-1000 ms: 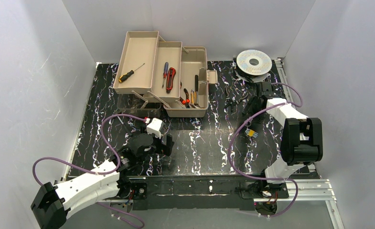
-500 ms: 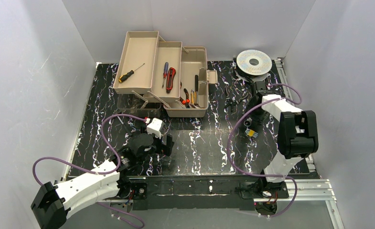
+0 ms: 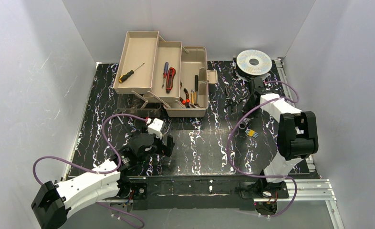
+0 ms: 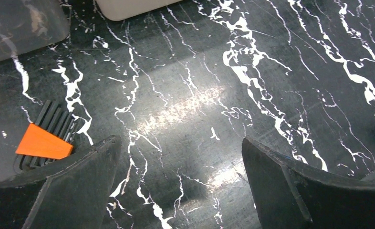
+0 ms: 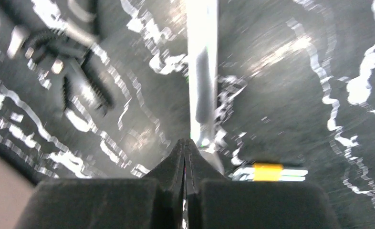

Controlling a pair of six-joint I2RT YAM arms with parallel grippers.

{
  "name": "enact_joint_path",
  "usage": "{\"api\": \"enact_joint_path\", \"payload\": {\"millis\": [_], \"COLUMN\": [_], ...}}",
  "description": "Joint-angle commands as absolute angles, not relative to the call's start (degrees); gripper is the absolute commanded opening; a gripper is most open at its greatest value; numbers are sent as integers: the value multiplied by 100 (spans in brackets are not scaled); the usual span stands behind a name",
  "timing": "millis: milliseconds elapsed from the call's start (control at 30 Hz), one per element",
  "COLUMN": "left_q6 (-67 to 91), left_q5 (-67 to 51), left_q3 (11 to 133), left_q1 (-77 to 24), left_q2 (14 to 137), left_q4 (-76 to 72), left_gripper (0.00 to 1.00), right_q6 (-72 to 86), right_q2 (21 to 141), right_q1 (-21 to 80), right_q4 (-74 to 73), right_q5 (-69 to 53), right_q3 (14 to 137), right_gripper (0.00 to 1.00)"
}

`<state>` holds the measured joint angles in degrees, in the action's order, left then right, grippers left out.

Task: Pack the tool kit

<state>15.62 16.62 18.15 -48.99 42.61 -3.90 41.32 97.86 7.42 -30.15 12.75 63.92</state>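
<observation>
Top view: a beige plastic toolbox [image 3: 193, 83] stands open at the far side of a glossy black, white-veined desk [image 3: 204, 148]. Its two trays are folded out to the left, and a screwdriver [image 3: 130, 73] lies in the farthest tray. The left tool [image 3: 165, 143] hangs near the front, well apart from the toolbox. The right tool [image 3: 253, 88] is to the right of the toolbox, just below a round silver spool [image 3: 254, 61]. Black pliers [image 3: 232, 101] lie between this tool and the box.

Left wrist view: the left tool [image 4: 181, 162] is spread wide over bare desk, holding nothing. The toolbox's rounded corner [image 4: 128, 7] shows at the top edge. A black ribbed piece [image 4: 45, 140] with an orange tag lies beside the left finger.

Right wrist view, blurred: the right tool [image 5: 185, 155] is pressed together, with nothing visible between its fingers. A pale shiny strip [image 5: 202, 71] runs away from its tips. The pliers [image 5: 76, 76] lie up and to the left, and a yellow-banded piece [image 5: 267, 171] is to the right.
</observation>
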Motion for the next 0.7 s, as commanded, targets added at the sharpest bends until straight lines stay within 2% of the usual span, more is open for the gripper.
{"api": "enact_joint_path", "payload": {"millis": [0,133,233,300,367,433,533,667], "left_q6": [1423,1339,1326,1318,1301,1293,1288,1283], "left_q5": [1039,240,-86,-260,-300,-301,-278,-273], "left_q3": [1762,1716,2067,2365,2520,2498,2381,2128], "left_q1": [-4922,-4924,-4927,-4926,-4946,-4949,-4949,-4954], "left_q2": [4259,4443,4870,5095,5166,5098,4960,4874], "left_q4": [-625,-1059,-989,-775,-637,-703,-796,-1022], "left_gripper": [98,98,98,98,98,98,98,98], "right_q6": [4365,4588,4451,4320,4125,3952,3801,4090], "right_q2": [9496,9261,9179,9121,9018,8857,8634,8249], "right_q1": [1379,1841,1828,1712,1530,1404,1267,837], "right_q4": [-3381,-3447,-3528,-3692,-3818,-3924,-4110,-4053], "right_q5": [648,586,737,1054,1215,1645,2049,1564], "right_q3": [6281,6227,6284,6404,6445,6344,6098,5519], "right_gripper": [1,1,21,43,51,70,79,84]}}
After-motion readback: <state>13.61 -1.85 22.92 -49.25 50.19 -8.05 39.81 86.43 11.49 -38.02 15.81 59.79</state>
